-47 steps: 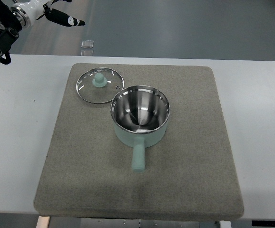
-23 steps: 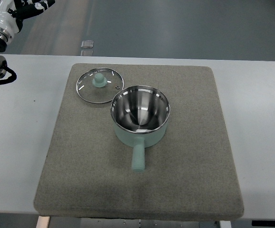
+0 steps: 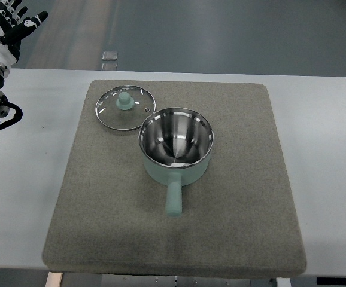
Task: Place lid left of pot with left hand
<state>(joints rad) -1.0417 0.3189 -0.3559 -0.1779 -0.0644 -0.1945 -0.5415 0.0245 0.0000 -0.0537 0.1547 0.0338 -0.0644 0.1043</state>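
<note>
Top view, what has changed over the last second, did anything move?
Only the left robot hand moved: it swung back toward the upper left corner, fingers spread, holding nothing. The lid stayed flat on the mat, up and left of the pot, which stayed put too.

Beyond the table's (image 3: 29,179) far left corner we see our left hand (image 3: 6,27), white-backed with black fingers and pale fingertip patches, on a white wrist above black joints and a looping black cable (image 3: 8,113).

The lid (image 3: 125,107) and pot (image 3: 176,147) touch, leaving no gap; the mat (image 3: 239,197) around them lies open.
</note>
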